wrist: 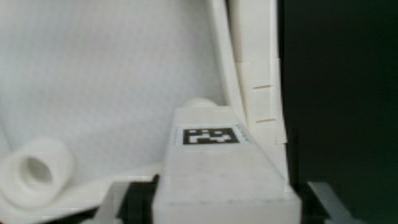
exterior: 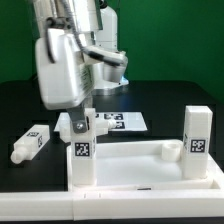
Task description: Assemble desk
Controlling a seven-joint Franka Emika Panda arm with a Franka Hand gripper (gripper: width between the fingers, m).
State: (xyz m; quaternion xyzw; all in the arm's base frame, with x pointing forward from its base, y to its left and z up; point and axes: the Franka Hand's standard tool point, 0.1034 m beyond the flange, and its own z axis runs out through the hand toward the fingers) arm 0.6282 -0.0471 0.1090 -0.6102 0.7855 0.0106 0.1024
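A tagged white leg (exterior: 82, 152) is held upright in the gripper (exterior: 80, 127), on a corner of the rimmed desk panel (exterior: 140, 172). A second leg (exterior: 196, 140) stands well apart from the gripper at another corner. A third leg (exterior: 32, 143) lies flat on the gripper's opposite side.

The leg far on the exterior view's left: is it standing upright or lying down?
Lying down. The leg rests on its long side on the black table, apart from the panel.

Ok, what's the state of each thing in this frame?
gripper: shut on the held leg.
held leg: upright at a panel corner, seating unclear.
second leg: upright at another corner, free.
third leg: lying on its side off the panel.
panel: flat, rim up.
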